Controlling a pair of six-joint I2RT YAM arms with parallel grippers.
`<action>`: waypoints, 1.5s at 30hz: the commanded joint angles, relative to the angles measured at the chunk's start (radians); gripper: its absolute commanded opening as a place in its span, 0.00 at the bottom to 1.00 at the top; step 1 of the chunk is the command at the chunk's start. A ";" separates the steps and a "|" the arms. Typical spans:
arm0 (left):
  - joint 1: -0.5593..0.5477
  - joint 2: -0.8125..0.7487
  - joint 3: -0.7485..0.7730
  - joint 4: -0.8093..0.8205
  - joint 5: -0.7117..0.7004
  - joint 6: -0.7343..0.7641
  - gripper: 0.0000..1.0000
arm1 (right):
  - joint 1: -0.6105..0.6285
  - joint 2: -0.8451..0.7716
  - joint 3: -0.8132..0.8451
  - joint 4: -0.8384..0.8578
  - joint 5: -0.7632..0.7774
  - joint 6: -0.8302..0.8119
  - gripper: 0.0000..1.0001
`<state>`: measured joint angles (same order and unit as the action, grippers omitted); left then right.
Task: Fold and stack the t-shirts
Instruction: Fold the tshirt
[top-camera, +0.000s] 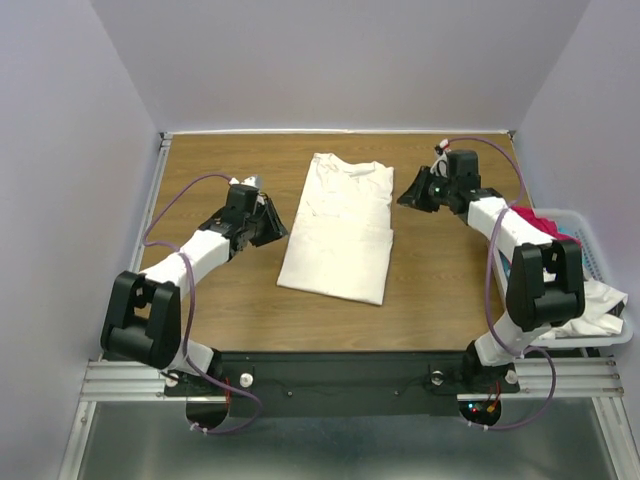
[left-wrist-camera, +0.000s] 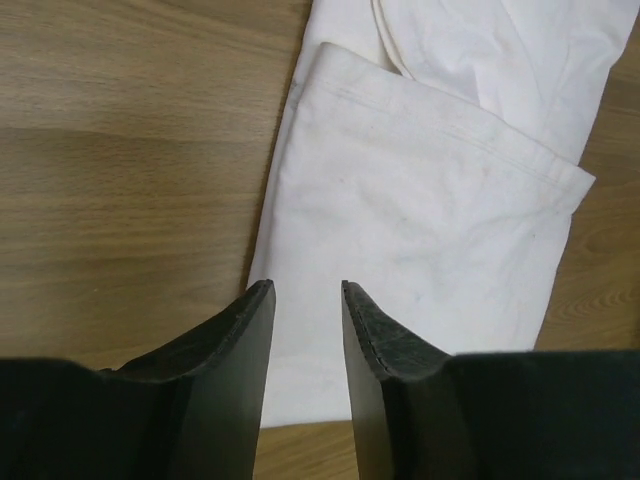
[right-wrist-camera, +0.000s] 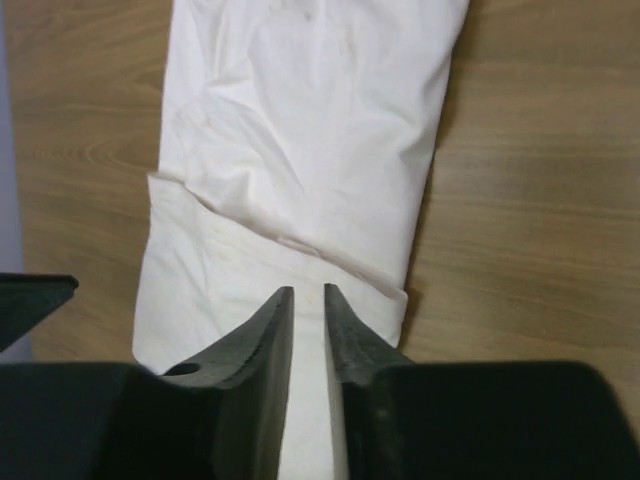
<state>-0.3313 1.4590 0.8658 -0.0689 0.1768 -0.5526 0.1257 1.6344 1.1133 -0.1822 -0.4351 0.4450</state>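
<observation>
The plain off-white t-shirt (top-camera: 340, 225) lies flat in the middle of the table, folded into a long strip with its sleeves turned in. My left gripper (top-camera: 278, 225) hovers at its left edge, open and empty. In the left wrist view the gripper (left-wrist-camera: 305, 285) is above the shirt's (left-wrist-camera: 420, 200) side edge. My right gripper (top-camera: 406, 194) hovers at the shirt's right edge, its jaws a narrow gap apart and empty. In the right wrist view the gripper (right-wrist-camera: 308, 290) is over the shirt's folded-up bottom part. A magenta-red t-shirt (top-camera: 537, 222) and a white t-shirt (top-camera: 598, 312) lie in the basket.
A white slatted basket (top-camera: 592, 240) stands at the table's right edge, beside the right arm. The wooden table (top-camera: 220, 160) is walled in by pale panels at the back and sides. A metal rail (top-camera: 330, 378) runs along the near edge.
</observation>
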 joint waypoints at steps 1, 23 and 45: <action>0.006 -0.074 -0.028 -0.055 -0.049 0.014 0.55 | 0.002 -0.033 0.057 -0.123 0.047 0.020 0.31; -0.135 -0.008 -0.148 -0.197 -0.105 0.141 0.75 | 0.439 -0.237 -0.342 -0.333 0.299 0.396 0.57; -0.153 0.050 -0.177 -0.172 -0.100 0.154 0.50 | 0.523 -0.108 -0.363 -0.316 0.384 0.466 0.49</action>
<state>-0.4664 1.4612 0.7292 -0.2016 0.0582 -0.4156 0.6361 1.4822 0.7677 -0.5087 -0.1120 0.8978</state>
